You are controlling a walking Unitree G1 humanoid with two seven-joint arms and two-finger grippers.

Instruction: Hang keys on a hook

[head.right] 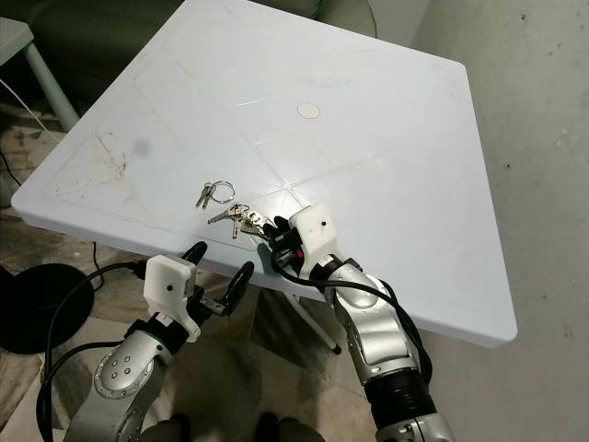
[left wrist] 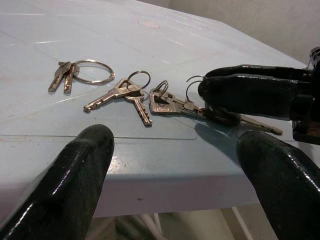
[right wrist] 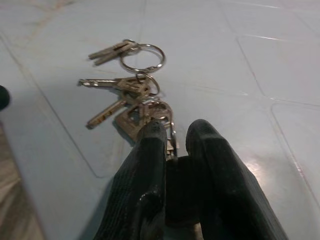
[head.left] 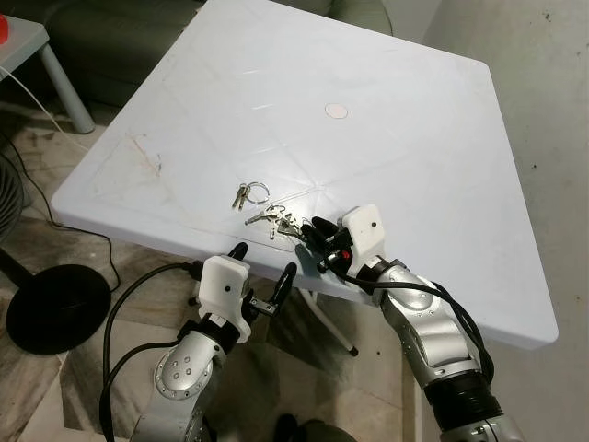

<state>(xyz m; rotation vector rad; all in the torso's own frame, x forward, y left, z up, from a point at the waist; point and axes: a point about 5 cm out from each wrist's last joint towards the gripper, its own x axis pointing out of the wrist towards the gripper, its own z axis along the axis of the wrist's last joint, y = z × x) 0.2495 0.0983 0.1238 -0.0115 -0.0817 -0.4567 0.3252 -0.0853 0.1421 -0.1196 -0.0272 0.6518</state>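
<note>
A bunch of silver keys [head.left: 271, 219] on linked rings lies near the front edge of the white table [head.left: 405, 138]. A separate ring with two small keys [head.left: 248, 194] lies just beyond it. My right gripper [head.left: 317, 235] rests on the table at the bunch's right end, its fingers [right wrist: 150, 150] a little open around the nearest keys and ring. My left gripper [head.left: 265, 260] is open, just below and in front of the table edge, pointing at the keys [left wrist: 135, 95]. Its two fingers [left wrist: 75, 175] stand wide apart with nothing between them.
A round white cap [head.left: 337, 111] marks the table's middle. On the floor at the left are a black round base [head.left: 55, 308] and cables. A small white side table [head.left: 28, 41] and a dark sofa [head.left: 120, 37] stand behind. Table legs [head.left: 331, 327] cross under the front edge.
</note>
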